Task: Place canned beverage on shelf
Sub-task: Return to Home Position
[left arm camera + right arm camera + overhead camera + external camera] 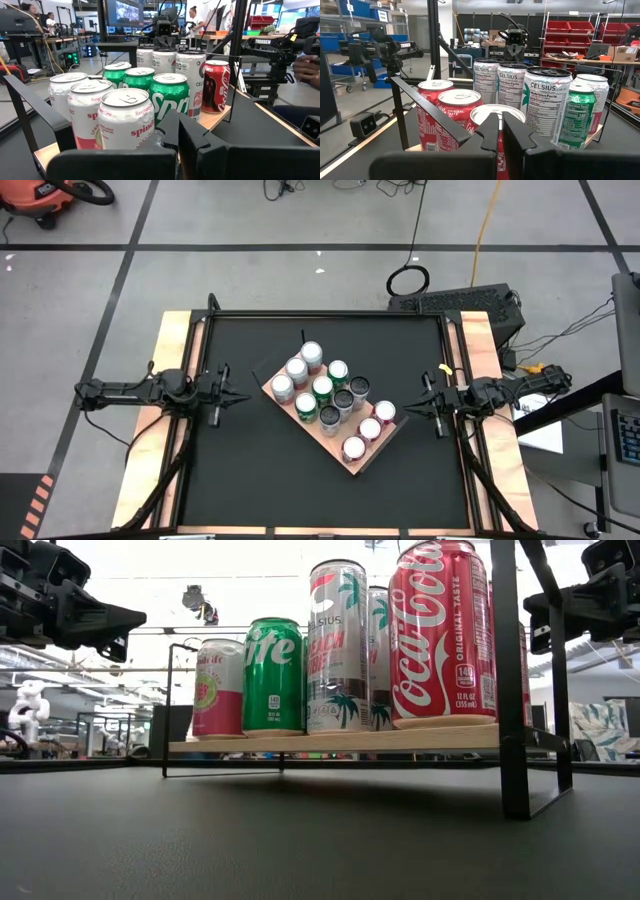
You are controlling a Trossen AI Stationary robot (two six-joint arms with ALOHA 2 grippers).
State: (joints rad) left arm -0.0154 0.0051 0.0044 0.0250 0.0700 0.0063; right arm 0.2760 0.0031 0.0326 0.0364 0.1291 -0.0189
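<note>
The red soda cans (369,429) stand in a row at one end of the shelf (330,741), mid-counter (250,470), beside Celsius cans (545,100) and Sprite cans (167,100). A full can is probably weighty, thin-walled and slippery, so it is best held gently round mid-body. The left arm's fingers (169,131) and right arm's fingers (490,131) are closed on nothing, beside the shelf at opposite sides. The counter is matte black, and a workshop with red bins (570,30) lies beyond.

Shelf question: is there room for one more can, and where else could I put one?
The shelf is crowded: twelve cans in four rows, with one thin bare strip along an edge. The black table is bare between shelf and left gripper, and toward the arms' bases. The right gripper sits close by the red cans.
</note>
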